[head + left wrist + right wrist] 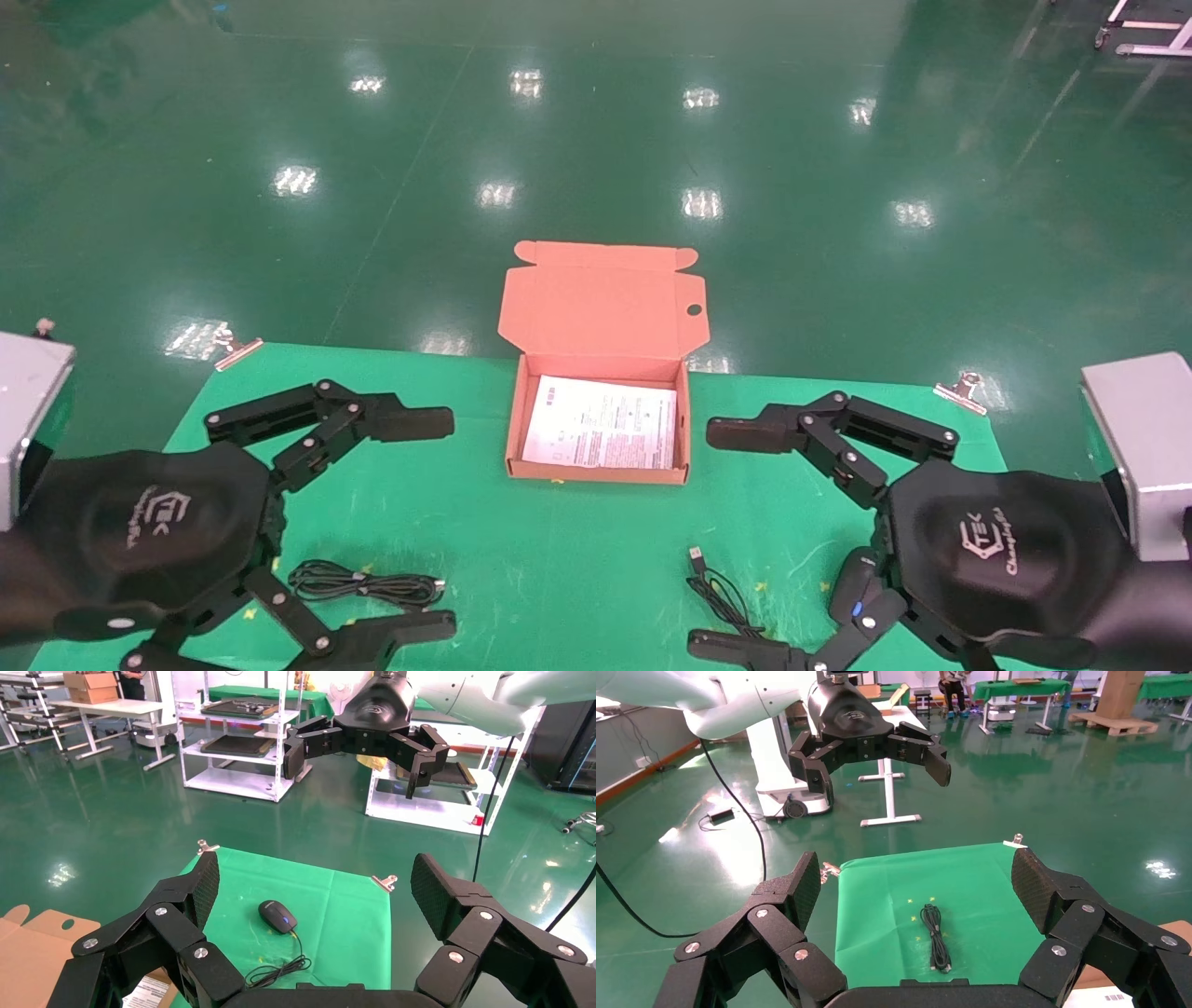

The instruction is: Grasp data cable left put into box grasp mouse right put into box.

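The salmon-orange box [596,472] stands open at the middle back of the green cloth, its lid up and a white printed sheet inside. The data cable [363,585], a narrow black bundle, lies on the cloth at the front left; it also shows in the right wrist view [935,938]. My left gripper [438,527] hovers open above it. The black mouse [855,582] with a blue spot lies at the front right, partly hidden under my open right gripper [722,540]; its cord [712,587] runs left. The mouse shows whole in the left wrist view [277,915].
The green cloth [521,559] is held by metal clips at its back corners [237,347] [964,387]. Beyond it is glossy green floor. Shelving racks and tables stand far off in the wrist views. The opposite gripper shows high in each wrist view [365,734] [870,741].
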